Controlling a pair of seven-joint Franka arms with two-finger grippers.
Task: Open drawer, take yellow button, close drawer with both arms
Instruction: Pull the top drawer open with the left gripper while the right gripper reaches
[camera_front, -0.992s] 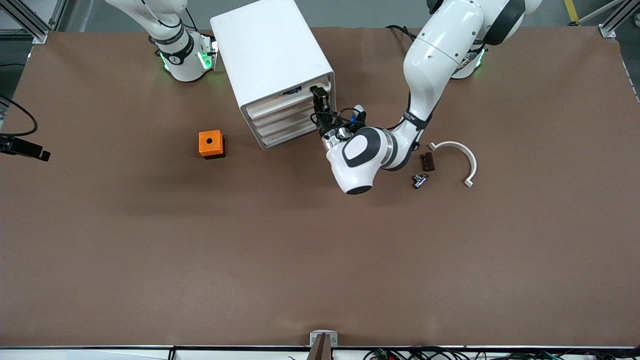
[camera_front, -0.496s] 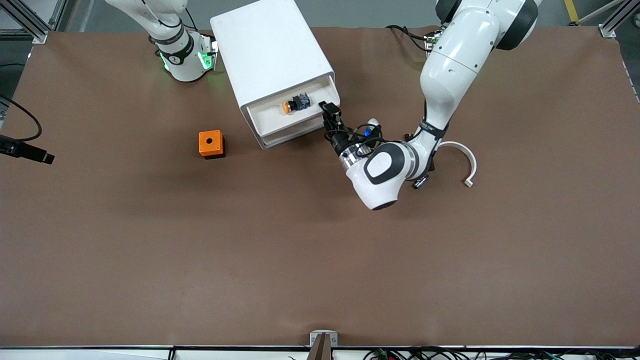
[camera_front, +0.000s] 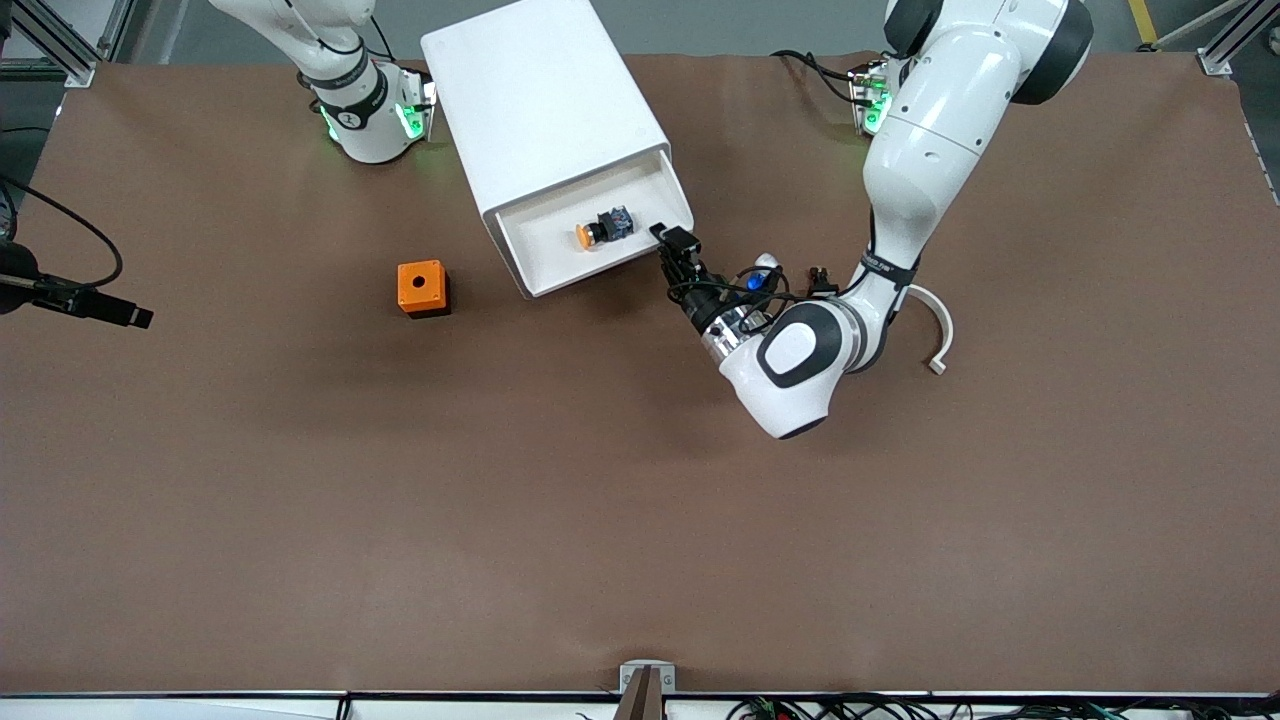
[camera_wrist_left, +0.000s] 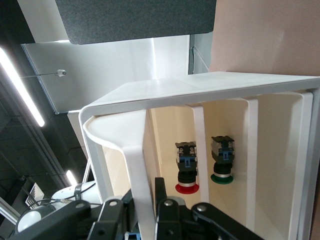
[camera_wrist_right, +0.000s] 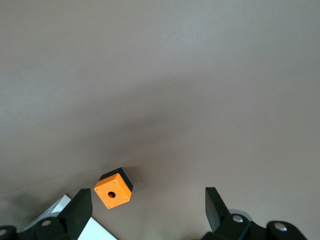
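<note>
The uppermost drawer (camera_front: 545, 240) of the white cabinet (camera_front: 540, 100) stands pulled out. The button (camera_front: 597, 229), orange-yellow cap on a black body, lies on its side in it. My left gripper (camera_front: 676, 246) is shut on the drawer's front edge at the corner toward the left arm's end. In the left wrist view its fingers (camera_wrist_left: 161, 192) pinch that white front wall (camera_wrist_left: 137, 165). My right gripper (camera_wrist_right: 147, 200) is open and empty, high over the table well to the side of the orange cube (camera_wrist_right: 114, 187). It is at the left edge of the front view.
The orange cube with a hole (camera_front: 422, 288) sits on the table beside the cabinet, toward the right arm's end. A white curved part (camera_front: 938, 322) lies by the left arm's elbow. Red-capped (camera_wrist_left: 186, 172) and green-capped (camera_wrist_left: 221, 162) push-buttons show inside the cabinet.
The left gripper has moved toward the front camera, pulling the uppermost drawer out of the cabinet. The button inside has come into view and moved out with the drawer.
</note>
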